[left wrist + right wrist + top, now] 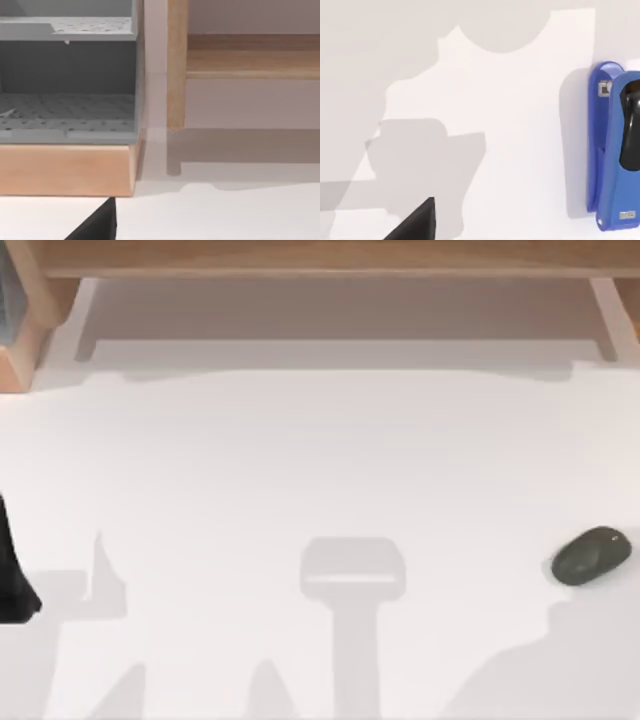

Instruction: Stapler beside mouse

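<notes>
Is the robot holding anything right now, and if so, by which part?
Nothing is held, as far as these views show. The stapler lies on the table untouched, and the mouse sits alone.

Black left arm (pixel 14 575) (matte, wedge-edged)

Things I cannot see whole

My right wrist view cuts the stapler (pixel 610 150) at its edge; the left arm (pixel 12 570) is cut off at the top view's left edge.

I see bright, even light on the white table (pixel 300 460), with soft grey shadows falling across its near half; no glare.
</notes>
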Robot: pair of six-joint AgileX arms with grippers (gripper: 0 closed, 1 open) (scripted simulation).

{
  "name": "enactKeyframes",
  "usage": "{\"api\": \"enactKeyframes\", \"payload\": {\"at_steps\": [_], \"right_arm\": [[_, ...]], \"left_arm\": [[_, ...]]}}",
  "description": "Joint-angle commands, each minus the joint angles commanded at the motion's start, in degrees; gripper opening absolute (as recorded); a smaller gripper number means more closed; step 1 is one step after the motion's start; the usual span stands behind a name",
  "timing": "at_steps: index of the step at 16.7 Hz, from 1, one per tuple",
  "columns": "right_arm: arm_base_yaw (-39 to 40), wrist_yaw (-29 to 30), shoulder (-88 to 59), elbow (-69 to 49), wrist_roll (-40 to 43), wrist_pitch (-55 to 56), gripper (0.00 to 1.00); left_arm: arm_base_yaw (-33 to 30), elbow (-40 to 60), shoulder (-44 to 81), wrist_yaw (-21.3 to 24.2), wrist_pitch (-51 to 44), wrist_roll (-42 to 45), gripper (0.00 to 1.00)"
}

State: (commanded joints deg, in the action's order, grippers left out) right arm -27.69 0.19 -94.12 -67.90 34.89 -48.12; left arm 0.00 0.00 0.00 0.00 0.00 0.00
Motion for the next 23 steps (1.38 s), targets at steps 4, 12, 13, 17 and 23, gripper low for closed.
{"api": "enactKeyframes", "payload": {"at_steps": [4, 12, 13, 17, 23], "right_arm": [[-4.89, -0.04, -15.33, -12.43, 6.11, -7.97, 1.00], [-7.68, -0.22, -23.84, -20.12, 9.63, -12.07, 1.00], [-7.68, -0.22, -23.84, -20.12, 9.63, -12.07, 1.00], [-7.54, -0.21, -24.74, -18.46, 9.45, -9.64, 1.00], [-7.61, -0.19, -27.79, -14.13, 9.50, -2.12, 1.00]], "left_arm": [[0.00, 0.00, 0.00, 0.00, 0.00, 0.00, 1.00], [0.00, 0.00, 0.00, 0.00, 0.00, 0.00, 1.00], [0.00, 0.00, 0.00, 0.00, 0.00, 0.00, 1.00], [0.00, 0.00, 0.00, 0.00, 0.00, 0.00, 1.00], [0.00, 0.00, 0.00, 0.00, 0.00, 0.00, 1.00]]}}
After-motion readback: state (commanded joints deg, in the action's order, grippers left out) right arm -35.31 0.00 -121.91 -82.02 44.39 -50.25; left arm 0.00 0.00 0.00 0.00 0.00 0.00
